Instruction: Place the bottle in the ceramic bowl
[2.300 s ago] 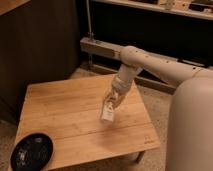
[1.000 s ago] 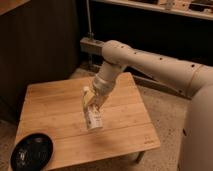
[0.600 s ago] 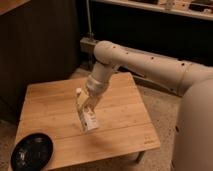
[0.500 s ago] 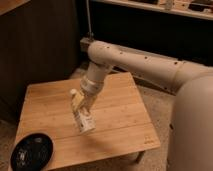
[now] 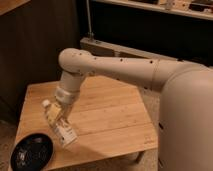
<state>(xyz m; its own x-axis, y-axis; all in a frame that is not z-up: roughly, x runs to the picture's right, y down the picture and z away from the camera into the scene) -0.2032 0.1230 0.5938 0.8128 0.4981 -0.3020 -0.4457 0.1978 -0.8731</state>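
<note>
One small cream-white boxy bottle (image 5: 64,134) with a white cap hangs tilted, cap up-left, in the gripper (image 5: 59,119). The fingers are closed on its upper part. It is held over the pale wooden table (image 5: 115,117), just right of the round glossy black ceramic bowl (image 5: 31,151). Judged light, rigid and smooth-skinned; a hold across the flat body would be surest. The bowl shows no contents.

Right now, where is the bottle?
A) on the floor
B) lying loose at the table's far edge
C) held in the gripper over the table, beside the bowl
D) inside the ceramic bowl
C: the gripper, over the front left part of the table, is shut on the bottle, which sits just right of the ceramic bowl, not in it.
</note>
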